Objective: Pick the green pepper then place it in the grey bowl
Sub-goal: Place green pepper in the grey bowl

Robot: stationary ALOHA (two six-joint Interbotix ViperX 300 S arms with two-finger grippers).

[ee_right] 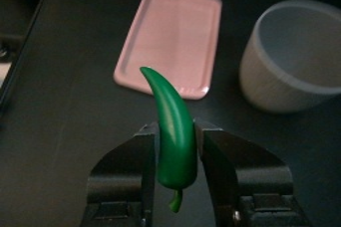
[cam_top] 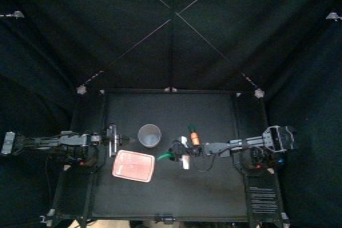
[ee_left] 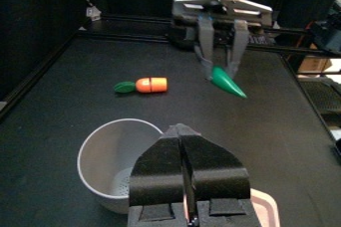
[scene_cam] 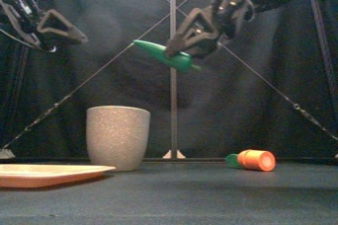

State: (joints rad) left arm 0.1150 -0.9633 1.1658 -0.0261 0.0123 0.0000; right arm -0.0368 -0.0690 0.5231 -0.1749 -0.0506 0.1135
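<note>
The right gripper is clamping the pepper between its jaws, which are standing only as far apart as the pepper is thick. The grip is sitting on the stem half. The thin stem is poking back between the jaws, and the long pointed end is reaching out past the fingertips. In the front view the gripper is hanging high over the table. The green pepper is slanting in the air there, touching nothing but the jaws.

Below the gripper and just ahead of the pepper's tip, the pink tray is lying flat on the table. Beside the tray, ahead of the gripper and off toward the back of the table, the grey speckled cup is standing upright with its mouth open. The pepper is riding higher than the rim and to one side of it, not over the mouth.

Off to the gripper's side, toward the back of the table, a carrot is lying on its side, orange with a green end. It is sitting well apart from the cup and the tray.

Farthest off, across the cup and tray, the left gripper is hanging raised with its jaws pressed together on nothing. The cup is sitting just below and ahead of its tips.
</note>
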